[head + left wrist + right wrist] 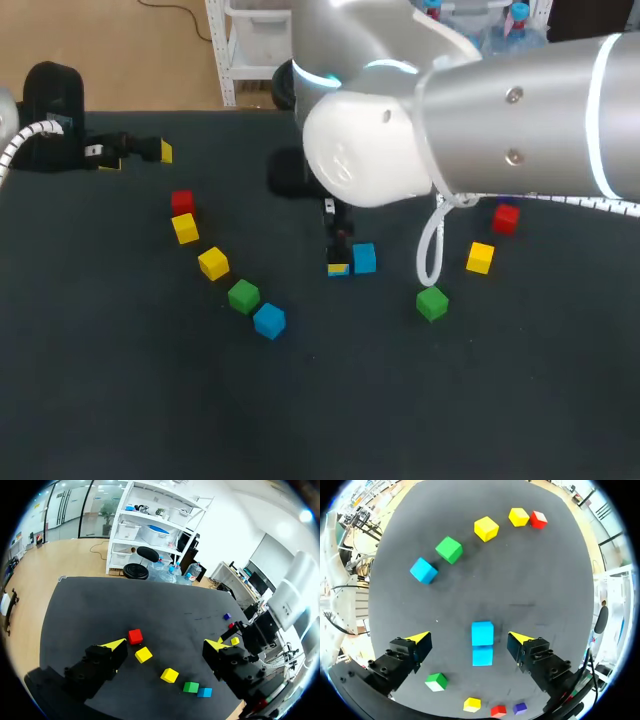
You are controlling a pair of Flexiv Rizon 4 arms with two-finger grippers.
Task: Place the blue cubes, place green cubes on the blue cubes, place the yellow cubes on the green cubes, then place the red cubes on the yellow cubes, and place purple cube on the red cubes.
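So, right gripper (468, 638) is hanging open, well above a blue cube (482, 633); neither finger is touching it; cube is sitting off-centre, nearer one finger; left gripper (166, 644) is also open, well apart; right arm's nearer, I'd say.
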